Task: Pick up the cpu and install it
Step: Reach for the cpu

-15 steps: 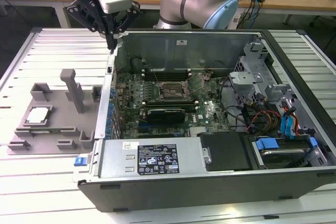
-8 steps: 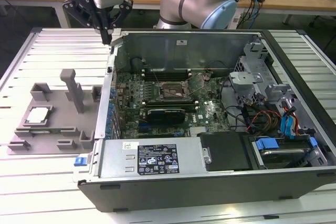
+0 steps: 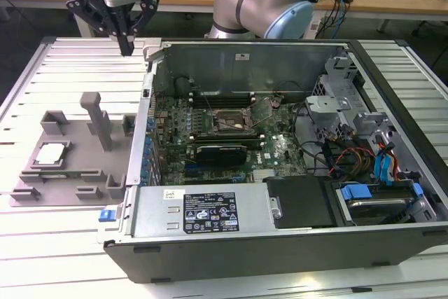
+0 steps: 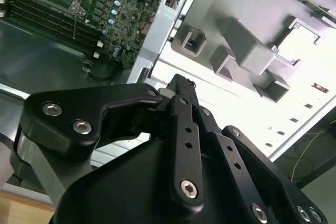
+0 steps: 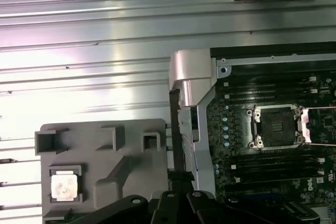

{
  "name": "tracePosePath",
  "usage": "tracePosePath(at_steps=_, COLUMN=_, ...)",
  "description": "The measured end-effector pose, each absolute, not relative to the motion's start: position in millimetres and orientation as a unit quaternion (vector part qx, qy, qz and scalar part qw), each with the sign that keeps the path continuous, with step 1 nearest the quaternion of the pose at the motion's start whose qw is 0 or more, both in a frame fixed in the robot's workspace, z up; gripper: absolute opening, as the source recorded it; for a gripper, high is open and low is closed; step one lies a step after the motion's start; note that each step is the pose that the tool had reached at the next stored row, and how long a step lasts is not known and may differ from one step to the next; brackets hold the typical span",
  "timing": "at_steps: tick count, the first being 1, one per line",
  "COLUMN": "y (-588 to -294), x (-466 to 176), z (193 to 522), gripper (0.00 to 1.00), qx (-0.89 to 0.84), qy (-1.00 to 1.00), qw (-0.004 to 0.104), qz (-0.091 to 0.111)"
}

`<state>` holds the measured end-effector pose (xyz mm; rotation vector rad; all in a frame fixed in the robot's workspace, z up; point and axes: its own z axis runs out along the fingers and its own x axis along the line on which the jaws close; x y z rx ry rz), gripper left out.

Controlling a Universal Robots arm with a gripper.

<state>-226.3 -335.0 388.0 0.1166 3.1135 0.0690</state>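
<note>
gripper point(image 3: 127, 47) hung high up with its fingers pinched together, empty as far as i could tell from the second wrist view. the cpu point(image 3: 50, 153) lay flat in the grey holder block point(image 3: 84, 173), well below the gripper and off to the side away from the open case point(image 3: 245, 61). the socket point(image 3: 229, 122) sat on the gripper's other side. the cpu's square, so no long axis to line up.
</note>
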Motion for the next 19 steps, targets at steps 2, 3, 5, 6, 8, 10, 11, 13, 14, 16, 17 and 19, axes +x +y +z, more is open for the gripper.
tracePosePath(at_steps=2, y=-333, x=-230, z=388, gripper=0.11, qx=0.037, qy=0.999, qw=0.013, qz=0.022)
tracePosePath(at_steps=3, y=-332, x=-232, z=388, gripper=0.11, qx=0.037, qy=0.999, qw=0.013, qz=0.022)
tracePosePath(at_steps=5, y=-331, x=-235, z=388, gripper=0.11, qx=0.037, qy=0.999, qw=0.012, qz=0.022)
tracePosePath(at_steps=6, y=-331, x=-237, z=388, gripper=0.11, qx=0.037, qy=0.999, qw=0.013, qz=0.022)
tracePosePath(at_steps=8, y=-329, x=-244, z=387, gripper=0.11, qx=0.037, qy=0.999, qw=0.013, qz=0.022)
tracePosePath(at_steps=10, y=-328, x=-252, z=387, gripper=0.11, qx=0.037, qy=0.999, qw=0.013, qz=0.022)
tracePosePath(at_steps=11, y=-328, x=-256, z=386, gripper=0.11, qx=0.037, qy=0.999, qw=0.013, qz=0.022)
tracePosePath(at_steps=13, y=-328, x=-266, z=386, gripper=0.11, qx=0.037, qy=0.999, qw=0.012, qz=0.022)
tracePosePath(at_steps=14, y=-329, x=-272, z=385, gripper=0.11, qx=0.037, qy=0.999, qw=0.012, qz=0.022)
tracePosePath(at_steps=16, y=-332, x=-282, z=383, gripper=0.11, qx=0.037, qy=0.999, qw=0.013, qz=0.022)
tracePosePath(at_steps=17, y=-333, x=-285, z=383, gripper=0.11, qx=0.037, qy=0.999, qw=0.013, qz=0.022)
tracePosePath(at_steps=19, y=-336, x=-292, z=381, gripper=0.11, qx=0.037, qy=0.999, qw=0.012, qz=0.022)
